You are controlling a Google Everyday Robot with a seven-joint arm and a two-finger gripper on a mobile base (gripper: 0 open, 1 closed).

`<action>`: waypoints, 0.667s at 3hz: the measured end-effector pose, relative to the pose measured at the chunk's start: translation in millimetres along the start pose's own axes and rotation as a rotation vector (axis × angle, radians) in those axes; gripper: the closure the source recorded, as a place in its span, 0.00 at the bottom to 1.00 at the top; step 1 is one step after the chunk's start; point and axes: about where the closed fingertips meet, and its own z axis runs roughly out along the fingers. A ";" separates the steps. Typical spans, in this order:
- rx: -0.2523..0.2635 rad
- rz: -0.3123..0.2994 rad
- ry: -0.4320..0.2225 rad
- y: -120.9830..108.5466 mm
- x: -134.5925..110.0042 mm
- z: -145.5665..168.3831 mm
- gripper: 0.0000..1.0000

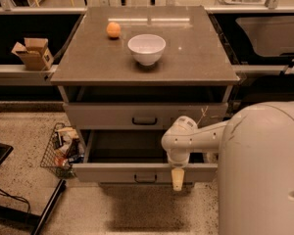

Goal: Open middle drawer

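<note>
The middle drawer [108,173] is pulled out of the grey cabinet. Its plain front faces me, with a small black bar handle [145,178] at centre and a deep grey tray [122,146] open behind it. My gripper [177,180] hangs from the white arm [196,138], pointing down over the drawer's front edge. It is a little to the right of the handle and not on it. The closed drawer [103,115] above has its own black handle [144,121]. Any drawer below is hidden.
A white bowl [146,48] and an orange [113,29] sit on the cabinet top [196,58]. A wire basket of clutter [61,148] stands on the floor to the left. A cardboard box [33,53] sits on a left shelf. My white body [264,170] fills the right foreground.
</note>
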 end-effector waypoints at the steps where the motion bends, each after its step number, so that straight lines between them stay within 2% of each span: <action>1: -0.029 0.023 0.008 3.9 5.8 11.9 0.00; 2: -0.178 0.074 0.073 60.1 14.5 29.0 0.26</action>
